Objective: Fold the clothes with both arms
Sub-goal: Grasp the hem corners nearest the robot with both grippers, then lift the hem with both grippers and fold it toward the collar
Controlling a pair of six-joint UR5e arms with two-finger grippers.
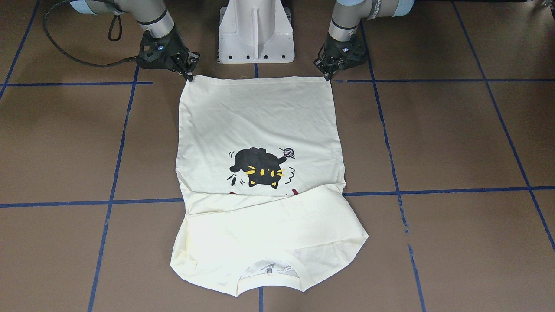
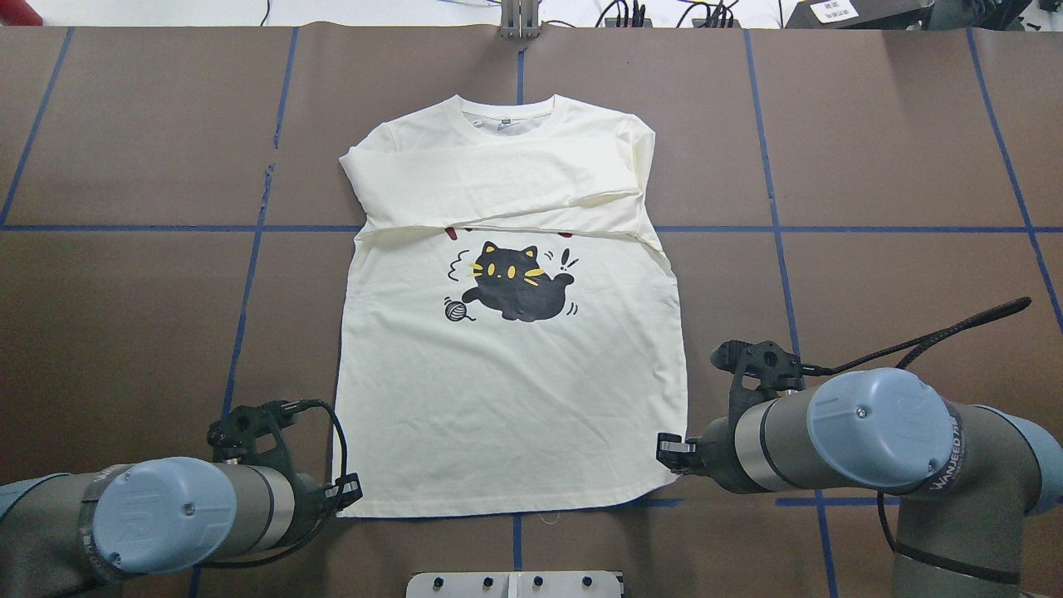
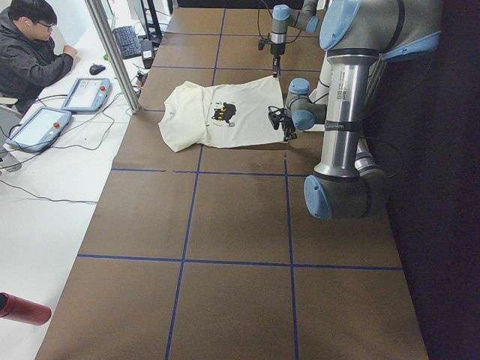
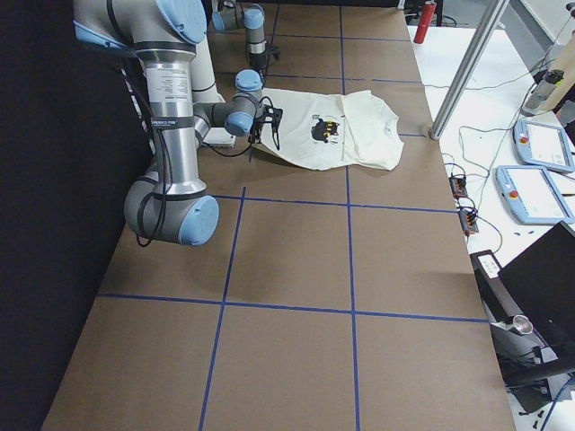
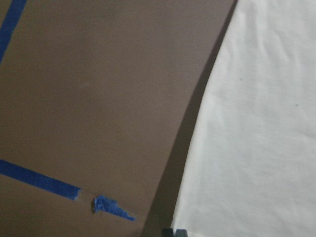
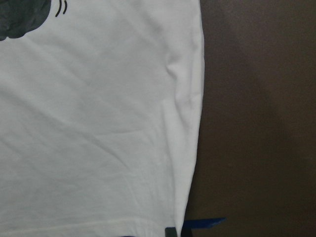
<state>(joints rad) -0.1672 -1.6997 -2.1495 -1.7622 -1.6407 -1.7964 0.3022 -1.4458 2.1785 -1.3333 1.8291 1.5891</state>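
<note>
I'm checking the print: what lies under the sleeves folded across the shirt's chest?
The sleeves cover the T-shirt's chest. Only red tips peek out below their edge; the rest is hidden. The black cat lies uncovered.

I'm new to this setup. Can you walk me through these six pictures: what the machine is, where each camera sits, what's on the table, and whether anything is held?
Two jointed robot arms stand at a brown table marked with blue tape. One camera faces the robot, one looks over its shoulders, two watch from the table's ends, and one sits on each wrist. A cream T-shirt lies print up, its sleeves folded across the chest. The left gripper and the right gripper sit at the two corners of the hem nearest the robot. Both have pinched the cloth.
</note>
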